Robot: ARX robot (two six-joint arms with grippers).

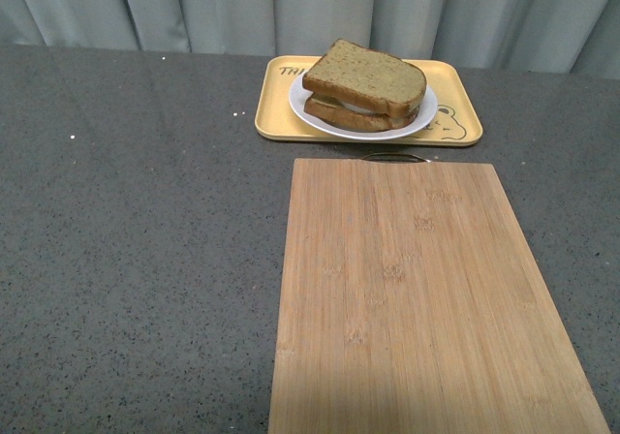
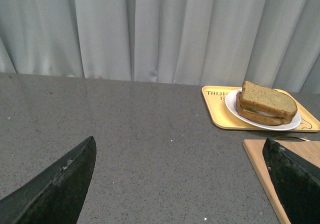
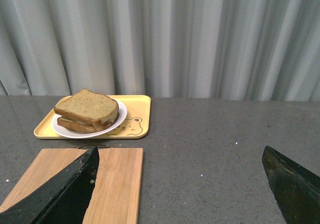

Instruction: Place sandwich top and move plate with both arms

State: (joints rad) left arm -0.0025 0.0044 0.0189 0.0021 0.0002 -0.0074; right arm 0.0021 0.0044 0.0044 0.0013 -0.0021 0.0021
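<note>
The sandwich top (image 1: 366, 74) already lies on the lower slice, stacked on the plate (image 1: 422, 116), which sits on the yellow tray (image 1: 275, 105) in the upper centre of the front view. The wooden board (image 1: 426, 298) fills the lower right, near the tray but apart from it, on the grey counter (image 1: 136, 260).

The main risk, as I judge it, is the top slice sliding off if the plate is lifted unevenly: it sits slightly skewed over the lower slice, so a tilt from one arm rising ahead of the other could shed it. The plate's shallow rim also offers little to grip, and a claw closing on it could nudge the bread or drag the tray along.

In the front view the top slice's long axis runs from upper left to lower right, with the squarer corner toward the upper left; which end is rounded is hard to tell.

The left claw (image 2: 180, 184) and right claw (image 3: 180, 184) both stand wide apart and released, holding nothing, well back from the plate.
</note>
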